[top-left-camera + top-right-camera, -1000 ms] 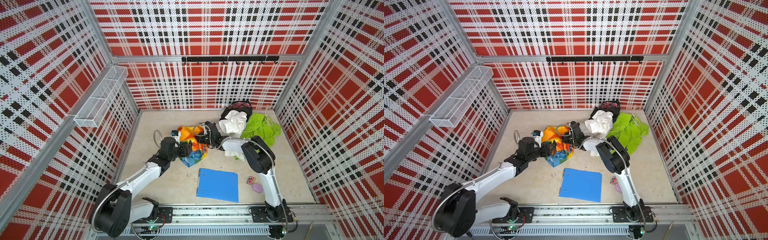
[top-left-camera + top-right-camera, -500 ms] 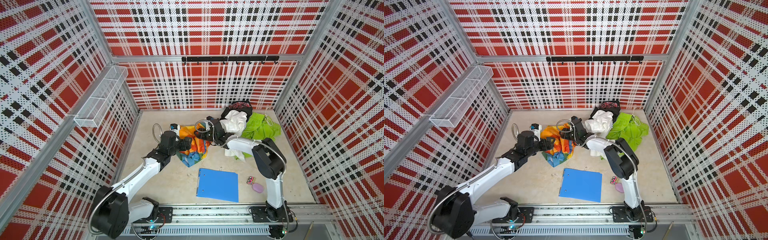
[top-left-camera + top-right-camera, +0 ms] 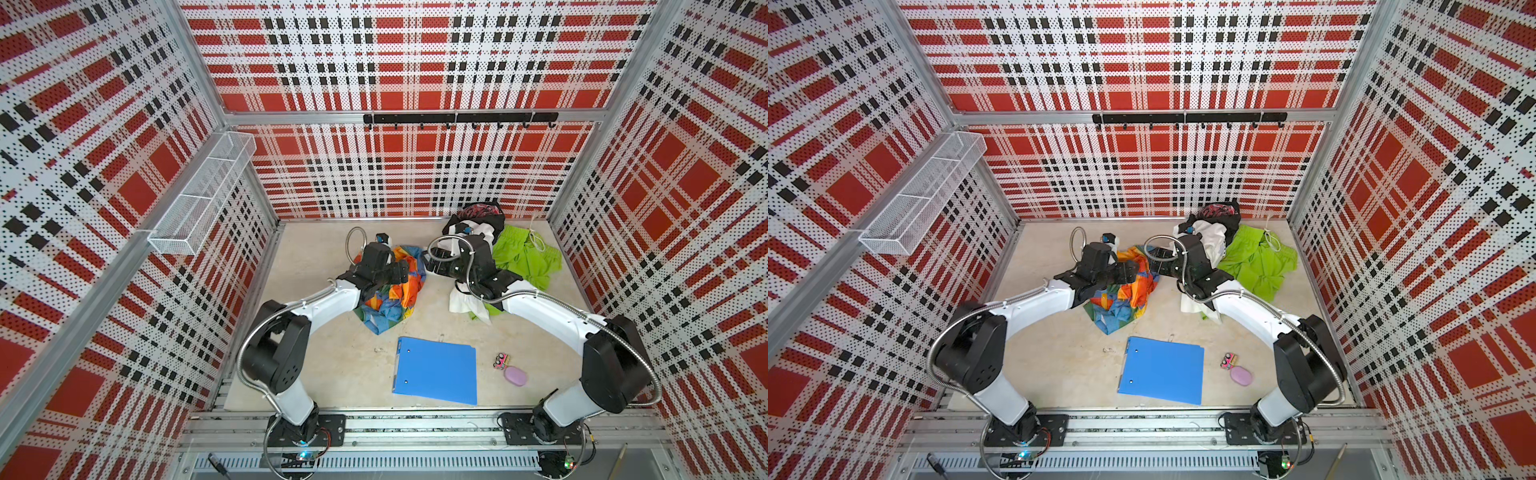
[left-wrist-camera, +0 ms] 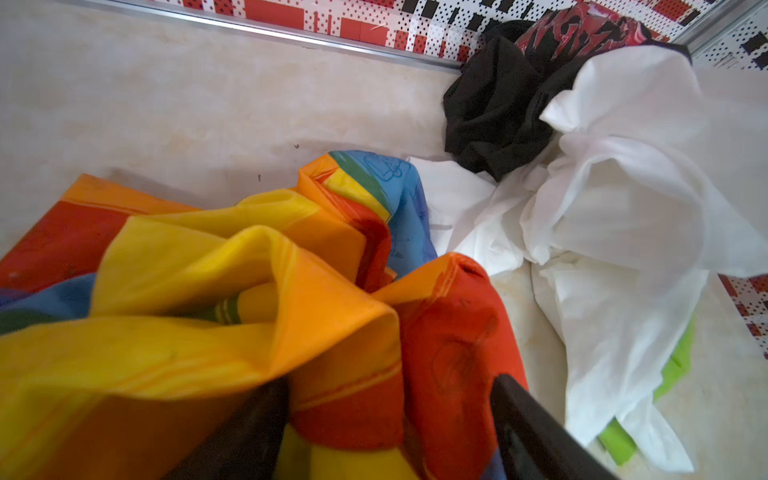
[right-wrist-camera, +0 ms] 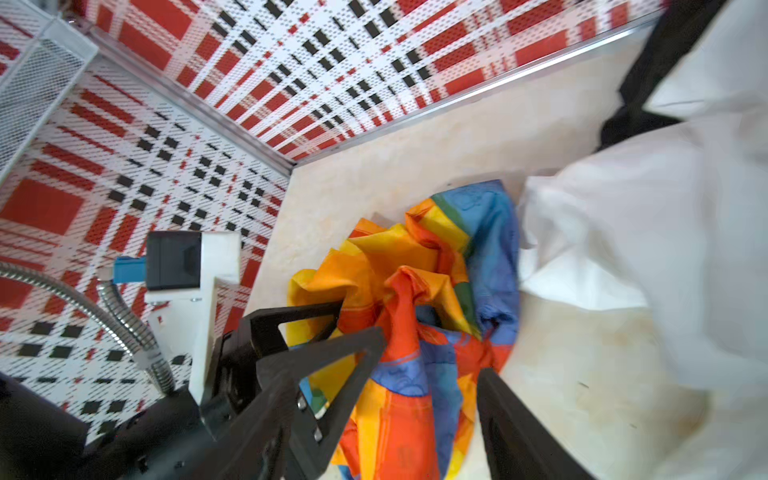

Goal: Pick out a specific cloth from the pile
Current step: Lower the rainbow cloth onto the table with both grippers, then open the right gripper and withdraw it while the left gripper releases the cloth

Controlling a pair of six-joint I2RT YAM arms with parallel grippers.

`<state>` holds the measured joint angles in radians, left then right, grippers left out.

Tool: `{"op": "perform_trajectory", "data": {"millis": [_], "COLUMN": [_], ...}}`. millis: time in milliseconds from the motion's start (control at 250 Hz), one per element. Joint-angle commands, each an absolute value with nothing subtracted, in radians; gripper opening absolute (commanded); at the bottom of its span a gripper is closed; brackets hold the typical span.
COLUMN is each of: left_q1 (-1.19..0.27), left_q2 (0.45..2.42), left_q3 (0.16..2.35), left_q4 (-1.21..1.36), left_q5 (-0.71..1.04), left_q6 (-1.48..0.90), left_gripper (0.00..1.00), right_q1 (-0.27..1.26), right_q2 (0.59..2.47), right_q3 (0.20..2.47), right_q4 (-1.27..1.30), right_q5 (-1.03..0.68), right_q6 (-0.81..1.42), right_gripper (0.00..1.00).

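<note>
Lying crumpled on the beige tabletop point(image 3: 316, 353), the thin cloth point(image 3: 395, 293) of rainbow patches in orange, yellow, red, green and blue forms a loose heap just left of the pile point(image 3: 490, 245) in both top views. In the left wrist view its blue edge lies against a flap of the crumpled white garment point(image 4: 623, 208). That garment, a black garment point(image 4: 490, 104) and the lime-green shorts point(image 3: 525, 262) make up the pile by the back wall.

The left gripper point(image 3: 400, 272) sits low over the cloth, reaching in from the left. In its wrist view the two black fingers point(image 4: 528, 428) stand wide apart, with orange and red folds bunched loosely between them; the jaws are spread, not clamped. The right gripper point(image 3: 430, 259) faces it from the right, just beside the cloth's right edge. In the right wrist view its fingers point(image 5: 511, 428) are also well apart, with red and blue folds in the gap and nothing pinched. The two grippers are close together over the cloth; I cannot tell whether they touch.

Nearer the front, a flat blue folder point(image 3: 436, 370) lies apart from the cloth, with a small pink oval object point(image 3: 515, 376) and a small pink patterned item point(image 3: 501, 361) to its right. A white wire basket point(image 3: 199, 199) hangs on the left wall, and a black hook rail point(image 3: 457, 118) runs along the back wall.
</note>
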<state>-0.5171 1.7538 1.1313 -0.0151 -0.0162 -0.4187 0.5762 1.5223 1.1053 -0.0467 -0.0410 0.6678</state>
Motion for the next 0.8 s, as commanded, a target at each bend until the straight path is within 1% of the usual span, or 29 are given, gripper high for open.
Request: {"op": "perform_trajectory", "data": {"millis": [0,112,260,408,476,652,796], "left_q1": [-0.534,-0.535,-0.513,-0.453,-0.427,-0.364,-0.321], "left_q2": [1.846,1.911,1.931,1.909,1.907,1.931,1.970], "left_q3": [1.191,1.223,1.205,1.158,1.152,1.167,1.234], "left_q4": [-0.070,-0.127,-0.148,-0.124,-0.121,-0.122,-0.143], "left_q5": [-0.078,-0.128,-0.173,-0.146,-0.137,-0.108,-0.083], "left_q6": [-0.417,-0.420,-0.425,-0.432,-0.431,-0.426,-0.420], "left_gripper": [0.80,0.80,0.79,0.78,0.79,0.79,0.79], "right_q1": [0.583,0.584,0.582,0.583,0.582,0.583,0.582], "right_q2": [1.442,1.380,1.304,1.249,1.241,1.239,1.235], "right_q3": [1.075,1.045,1.011,0.987,0.983,0.969,0.954], "right_q4": [-0.060,-0.078,-0.103,-0.109,-0.107,-0.091,-0.099], "right_q5": [-0.007,0.010,0.041,0.048,0.035,0.005,0.007], "right_q6": [0.619,0.610,0.592,0.564,0.550,0.540,0.528], "right_gripper": [0.75,0.76,0.76,0.78,0.82,0.83,0.83]}}
